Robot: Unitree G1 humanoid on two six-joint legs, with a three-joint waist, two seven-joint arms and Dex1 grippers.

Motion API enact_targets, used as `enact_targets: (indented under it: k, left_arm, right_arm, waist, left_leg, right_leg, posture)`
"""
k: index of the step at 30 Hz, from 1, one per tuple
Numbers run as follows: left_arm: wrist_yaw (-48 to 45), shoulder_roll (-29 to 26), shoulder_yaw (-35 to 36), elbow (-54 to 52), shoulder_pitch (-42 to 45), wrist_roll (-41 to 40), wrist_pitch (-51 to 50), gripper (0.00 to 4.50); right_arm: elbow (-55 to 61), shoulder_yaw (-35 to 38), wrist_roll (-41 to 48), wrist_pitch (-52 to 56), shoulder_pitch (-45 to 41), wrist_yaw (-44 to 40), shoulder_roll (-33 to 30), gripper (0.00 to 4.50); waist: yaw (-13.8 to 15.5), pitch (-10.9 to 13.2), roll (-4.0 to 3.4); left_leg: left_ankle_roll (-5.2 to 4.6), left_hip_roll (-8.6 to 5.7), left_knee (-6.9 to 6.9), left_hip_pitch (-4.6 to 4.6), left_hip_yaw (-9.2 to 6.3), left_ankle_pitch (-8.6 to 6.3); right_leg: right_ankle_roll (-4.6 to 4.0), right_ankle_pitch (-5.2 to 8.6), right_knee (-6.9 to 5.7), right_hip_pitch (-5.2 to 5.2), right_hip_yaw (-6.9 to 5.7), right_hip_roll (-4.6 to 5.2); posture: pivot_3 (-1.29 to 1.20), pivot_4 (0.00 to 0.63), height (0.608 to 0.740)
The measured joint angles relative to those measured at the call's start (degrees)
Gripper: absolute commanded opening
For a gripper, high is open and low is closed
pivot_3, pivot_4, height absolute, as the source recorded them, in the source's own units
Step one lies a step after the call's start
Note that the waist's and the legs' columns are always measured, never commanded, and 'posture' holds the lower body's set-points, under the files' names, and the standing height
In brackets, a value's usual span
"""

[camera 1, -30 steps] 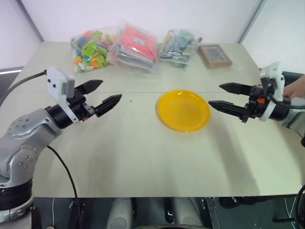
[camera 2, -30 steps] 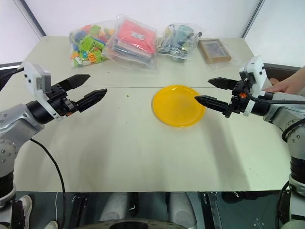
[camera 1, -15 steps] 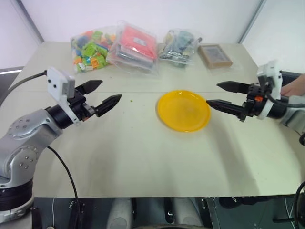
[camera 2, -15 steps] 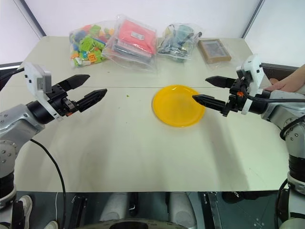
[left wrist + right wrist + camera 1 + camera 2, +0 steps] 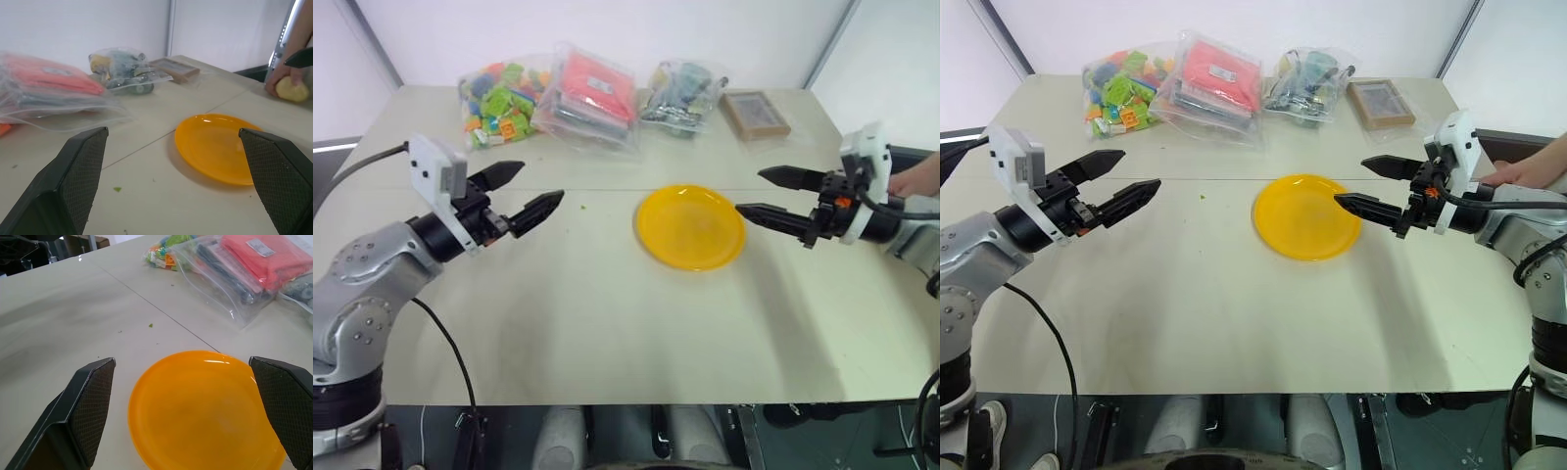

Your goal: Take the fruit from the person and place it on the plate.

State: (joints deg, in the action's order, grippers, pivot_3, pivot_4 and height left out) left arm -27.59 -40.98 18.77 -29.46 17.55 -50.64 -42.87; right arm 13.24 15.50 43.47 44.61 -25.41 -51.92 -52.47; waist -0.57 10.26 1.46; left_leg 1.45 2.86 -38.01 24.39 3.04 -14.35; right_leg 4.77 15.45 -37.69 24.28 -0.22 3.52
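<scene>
The counter (image 5: pixel 607 323) carries the yellow plate (image 5: pixel 690 227) near its middle; the left end effector (image 5: pixel 523 195) and right end effector (image 5: pixel 771 194) hover on either side, both spread wide and empty; at the counter's right edge the person's hand (image 5: pixel 283 73) cups the fruit (image 5: pixel 292 90).
</scene>
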Motion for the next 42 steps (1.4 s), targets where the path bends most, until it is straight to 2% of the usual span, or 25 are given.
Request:
enact_targets:
  k: [16,23,27,32,42]
  left_arm:
    - [1.79,1.61,0.00,-1.01,0.01,0.04,-0.02,4.50]
    - [9.35,9.82,-0.03,2.99,7.46,2.24,2.70,4.50]
    - [15.78,18.12,0.05,8.25,14.47,-0.07,3.09,4.50]
    - [17.64,21.45,-0.29,12.95,17.28,-1.26,3.00,4.50]
    - [13.92,23.10,-6.45,24.54,27.87,4.63,4.63,4.50]
  right_arm:
    - [-0.02,-1.27,0.08,0.14,-1.23,-0.09,0.36,4.46]
    - [-0.22,-2.18,-0.06,0.02,-3.15,-0.09,1.93,4.46]
    - [-1.19,-2.90,-0.52,-0.34,-4.60,-0.11,2.67,4.46]
    - [-1.14,-3.00,0.10,-0.38,-6.47,0.31,4.36,4.46]
    - [-1.03,-3.40,0.03,-0.39,-6.91,0.85,5.31,4.46]
  waist:
    - [-0.02,0.00,0.00]
    - [0.36,-0.01,0.01]
    - [1.02,-0.01,0.03]
    - [0.99,-0.01,0.02]
    - [1.25,-0.01,0.02]
  left_leg:
    - [0.00,0.00,0.00,0.00,0.00,0.00]
    - [0.00,-0.02,-0.09,0.00,-0.01,0.00]
    - [0.00,-0.02,-0.12,0.01,-0.02,0.00]
    - [0.00,-0.02,-0.12,0.00,-0.03,0.00]
    - [0.01,-0.06,-0.15,0.02,-0.02,0.01]
  right_leg:
    - [0.00,0.00,0.00,0.00,0.00,0.00]
    - [0.02,-0.01,-0.01,-0.06,0.00,0.01]
    - [0.08,-0.05,-0.01,-0.07,0.00,0.00]
    - [0.08,-0.05,-0.02,-0.07,0.00,-0.02]
    - [0.09,-0.06,-0.01,-0.08,-0.01,0.00]
  posture:
    - [0.00,0.150,0.731]
    - [0.00,0.150,0.731]
    - [0.00,0.150,0.731]
    - [0.00,0.150,0.731]
    - [0.00,0.150,0.731]
